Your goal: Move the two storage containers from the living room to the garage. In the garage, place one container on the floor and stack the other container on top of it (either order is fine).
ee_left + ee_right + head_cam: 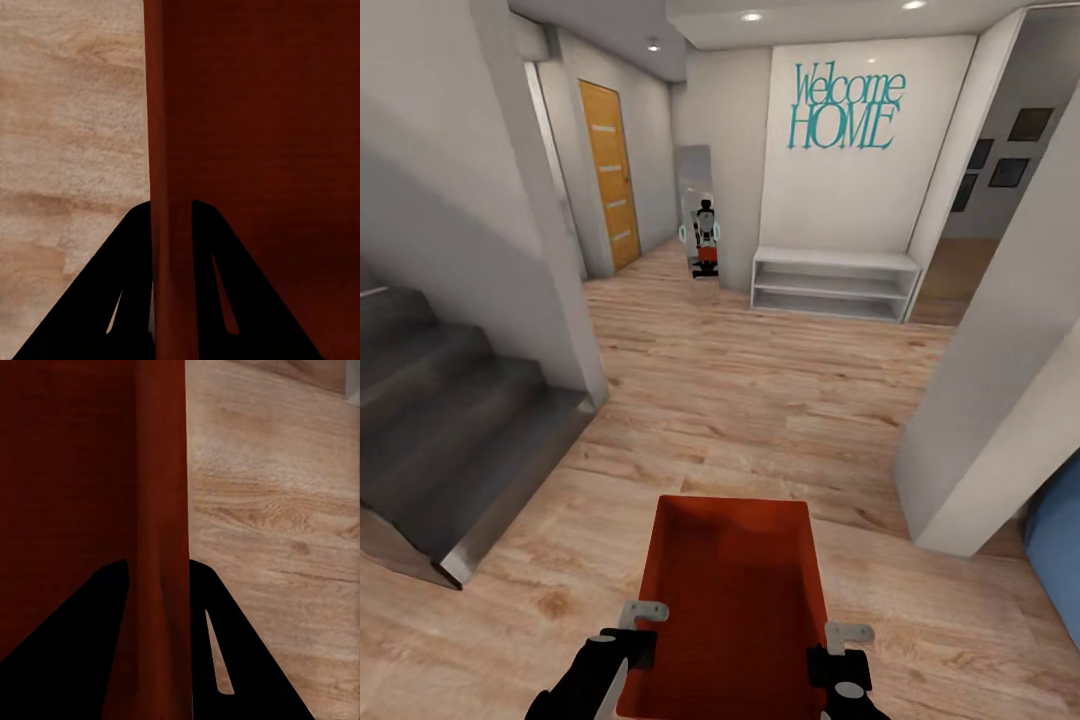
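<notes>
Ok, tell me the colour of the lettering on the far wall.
Teal lettering, clearest in the head view.

The head camera looks forward and down from high up, the bin [732,600] at bottom centre, hallway beyond. Each wrist camera sits very close, sighting along its fingers at one bin wall [169,150] [161,495], probably opposite sides, wood floor [277,525] beside.

Storage container [732,590] rendered in smooth matt orange-red plastic, floor [760,400] laid in light wood planks with visible grain, door [610,170] finished in orange wood, stairs [450,420] surfaced dull grey
</notes>
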{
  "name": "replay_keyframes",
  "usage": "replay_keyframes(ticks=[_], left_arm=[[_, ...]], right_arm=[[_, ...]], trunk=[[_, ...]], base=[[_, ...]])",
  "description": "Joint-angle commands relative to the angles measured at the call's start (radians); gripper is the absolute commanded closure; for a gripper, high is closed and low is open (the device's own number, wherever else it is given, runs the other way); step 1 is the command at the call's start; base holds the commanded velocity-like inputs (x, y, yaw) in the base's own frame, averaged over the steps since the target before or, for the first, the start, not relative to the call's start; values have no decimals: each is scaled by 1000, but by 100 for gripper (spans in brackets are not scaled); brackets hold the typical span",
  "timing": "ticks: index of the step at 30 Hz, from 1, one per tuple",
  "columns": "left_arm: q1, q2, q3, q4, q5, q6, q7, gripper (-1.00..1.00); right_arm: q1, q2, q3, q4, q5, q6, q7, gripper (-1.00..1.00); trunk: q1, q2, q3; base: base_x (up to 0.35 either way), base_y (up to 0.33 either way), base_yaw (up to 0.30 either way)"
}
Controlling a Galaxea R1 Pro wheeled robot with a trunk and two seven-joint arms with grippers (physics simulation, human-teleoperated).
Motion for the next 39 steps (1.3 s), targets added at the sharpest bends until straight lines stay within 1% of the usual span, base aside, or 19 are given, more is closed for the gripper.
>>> replay_keyframes(ticks=[1,10,39], left_arm=[[1,1,-7,25,-9,5,6,100],[1,1,-7,25,-9,5,6,100],[1,1,-7,25,-9,5,6,100]], right_arm=[[-3,-1,-1,-15,0,-1,-6,100],[-3,2,0,-15,7,-1,-6,100],[-3,5,3,-15,8,-1,-7,100]], trunk=[[1,-1,-1],[1,-1,-1],[1,-1,-1]], base=[[316,0,0],[316,0,0],[316,0,0]])
